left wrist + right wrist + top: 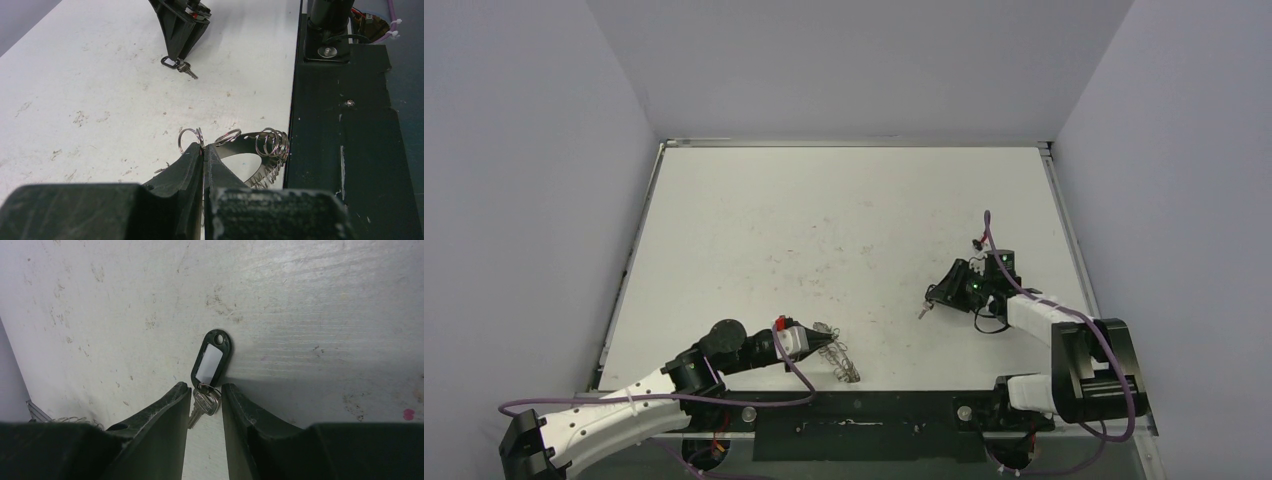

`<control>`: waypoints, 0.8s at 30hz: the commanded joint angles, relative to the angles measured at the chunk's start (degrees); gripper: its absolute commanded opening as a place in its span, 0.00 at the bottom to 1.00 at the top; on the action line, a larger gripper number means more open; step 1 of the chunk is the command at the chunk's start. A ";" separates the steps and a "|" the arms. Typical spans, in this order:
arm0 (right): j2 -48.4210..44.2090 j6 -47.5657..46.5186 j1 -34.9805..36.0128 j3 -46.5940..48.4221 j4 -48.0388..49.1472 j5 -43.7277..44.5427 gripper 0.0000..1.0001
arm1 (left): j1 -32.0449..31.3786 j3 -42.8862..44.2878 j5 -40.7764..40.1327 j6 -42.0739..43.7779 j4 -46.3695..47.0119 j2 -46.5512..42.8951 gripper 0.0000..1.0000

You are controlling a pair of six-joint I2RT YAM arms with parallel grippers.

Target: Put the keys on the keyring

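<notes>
l gripper pressed together, pinching keyring at its looped edge; ring held up above near edge of table. r gripper fingers narrow, straddling keys on tabletop, black tag poking out ahead. can't tell if key actually clamped.

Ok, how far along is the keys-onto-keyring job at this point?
Done: the left tool is shut on one small loop of the keyring. In hand: the right tool straddles the keys, which lie flat on the table; whether it has a firm grip is unclear. Left: lifting the keys, carrying them across to the keyring and threading them on.
</notes>
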 commanded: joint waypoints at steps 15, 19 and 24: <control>0.84 0.76 2.37 -0.67 6.14 -8.98 0.09 | -0.32 -0.44 -0.03 -0.98 3.71 -0.93 0.00; -1.09 -0.06 2.55 -0.34 3.62 -6.41 0.11 | -0.32 -0.47 0.02 -1.19 3.53 -1.18 0.00; -3.81 0.14 2.48 -0.15 -0.52 -1.43 0.33 | -0.32 -0.50 -0.06 -1.24 3.05 -1.47 0.00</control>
